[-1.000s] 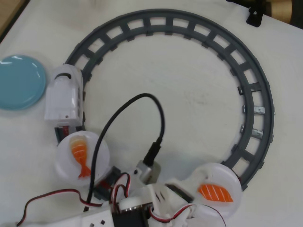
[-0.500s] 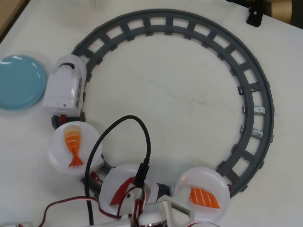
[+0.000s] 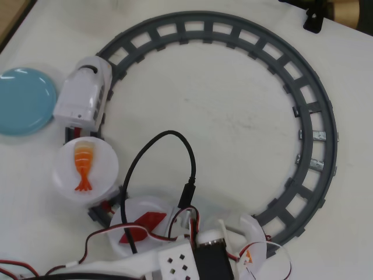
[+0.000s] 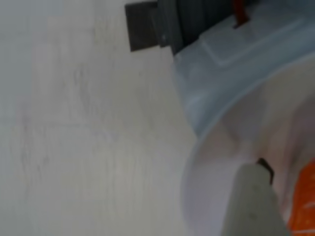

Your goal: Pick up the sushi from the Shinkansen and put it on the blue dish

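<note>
The white Shinkansen stands on the grey track at the left, beside the blue dish. It pulls three white plates. The third plate is at the bottom, partly under my arm. A bit of the orange sushi shows on it. My gripper is low over that plate. In the blurred wrist view, one finger is over the plate, a small gap left of the sushi. The other finger is out of view. The jaws look open around the sushi.
The first plate carries an orange shrimp piece. The second plate carries a dark red tuna piece. A black cable loops from my arm over the table inside the track ring. A dark object stands at the top right.
</note>
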Available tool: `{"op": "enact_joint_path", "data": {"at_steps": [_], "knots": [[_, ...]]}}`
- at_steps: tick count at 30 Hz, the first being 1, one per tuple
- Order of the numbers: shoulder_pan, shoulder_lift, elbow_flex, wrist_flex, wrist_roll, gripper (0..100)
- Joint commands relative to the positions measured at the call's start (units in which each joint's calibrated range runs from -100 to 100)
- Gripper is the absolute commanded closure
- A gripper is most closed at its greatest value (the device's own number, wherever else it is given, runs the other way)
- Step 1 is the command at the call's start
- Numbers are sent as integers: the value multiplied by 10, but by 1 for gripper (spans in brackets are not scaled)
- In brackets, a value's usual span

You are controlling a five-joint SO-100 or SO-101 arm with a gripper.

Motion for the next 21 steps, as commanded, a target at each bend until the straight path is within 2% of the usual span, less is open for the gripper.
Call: {"op": "enact_joint_path", "data": {"at_steps": [1, 4, 9, 14, 17, 21], "knots": [[-16, -3, -32, 3, -14, 77], [-26, -3, -32, 3, -30, 85], [-28, -5, -32, 12, -37, 94], [-57, -32, -53, 43, -59, 94], [-95, -86, -60, 91, -62, 94], [-155, -180, -56, 118, -96, 94]]}}
